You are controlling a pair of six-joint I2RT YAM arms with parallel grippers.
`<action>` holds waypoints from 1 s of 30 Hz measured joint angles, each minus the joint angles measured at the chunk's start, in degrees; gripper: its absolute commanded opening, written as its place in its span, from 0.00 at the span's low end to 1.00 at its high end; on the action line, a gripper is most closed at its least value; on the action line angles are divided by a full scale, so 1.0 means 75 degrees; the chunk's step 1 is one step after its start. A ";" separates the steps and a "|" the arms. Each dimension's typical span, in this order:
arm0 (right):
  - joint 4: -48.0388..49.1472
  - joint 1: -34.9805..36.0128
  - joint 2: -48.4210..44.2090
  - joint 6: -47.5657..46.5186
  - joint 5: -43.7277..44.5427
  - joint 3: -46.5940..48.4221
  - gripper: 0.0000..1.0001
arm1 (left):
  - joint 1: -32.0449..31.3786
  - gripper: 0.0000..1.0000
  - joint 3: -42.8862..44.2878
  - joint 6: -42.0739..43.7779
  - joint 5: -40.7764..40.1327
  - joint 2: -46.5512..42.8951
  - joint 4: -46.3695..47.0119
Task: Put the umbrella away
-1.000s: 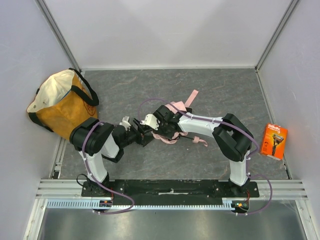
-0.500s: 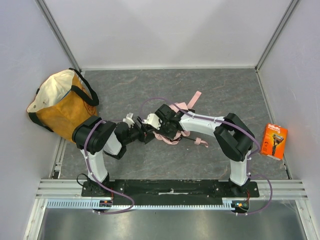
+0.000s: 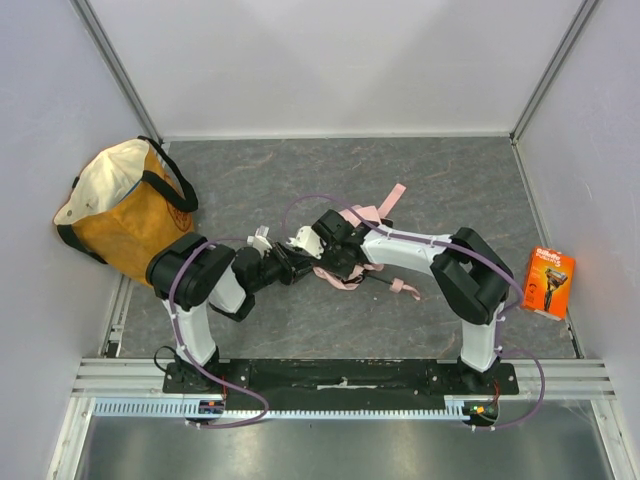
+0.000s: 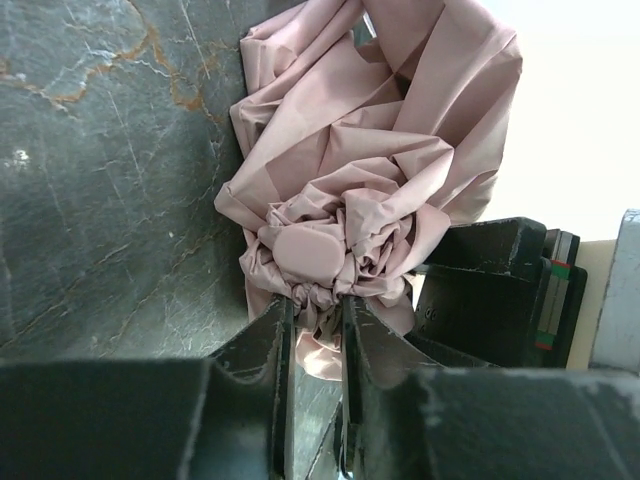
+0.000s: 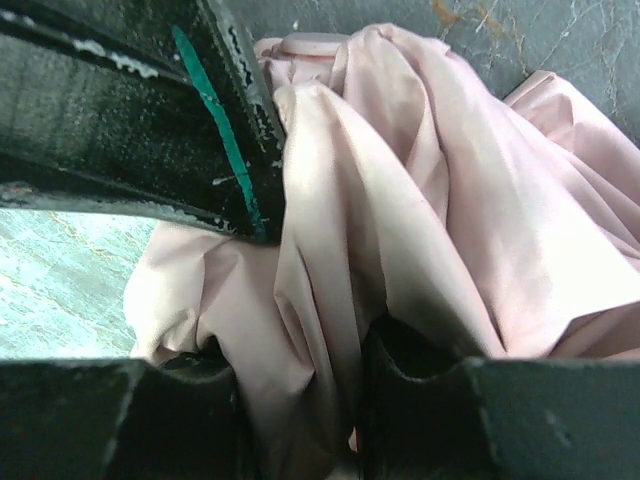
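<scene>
A: Where is the umbrella [image 4: 370, 150] sitting?
B: It is lying bunched in the middle of the table [image 3: 450, 180], well right of the tote bag [image 3: 120, 215].
A: Fingers?
B: The left gripper [image 4: 315, 320] is pinching canopy folds just beside the rounded tip. The right gripper [image 5: 300, 390] is clamping the fabric from the right.

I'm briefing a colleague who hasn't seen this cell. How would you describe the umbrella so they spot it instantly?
Find the middle of the marbled table, where the left claw and right claw meet. The umbrella is the crumpled bundle pinched by both: pale pink fabric with a trailing strap, unlike the orange-and-cream tote bag and orange razor pack.
</scene>
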 measured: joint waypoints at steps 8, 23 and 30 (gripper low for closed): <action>0.0393 0.0015 -0.0219 0.0230 -0.0169 -0.0396 0.57 | -0.0003 0.02 -0.0146 -0.0032 0.0009 0.0321 0.0449; 0.0600 -0.0073 -0.0271 0.0195 -0.0338 -0.0519 0.00 | 0.0201 0.44 -0.0248 0.0577 0.0545 0.0017 0.0189; 0.0729 -0.0076 -0.0580 0.0691 -0.0428 -0.0740 0.00 | 0.0286 0.66 -0.0251 0.1448 0.0804 -0.2060 -0.1801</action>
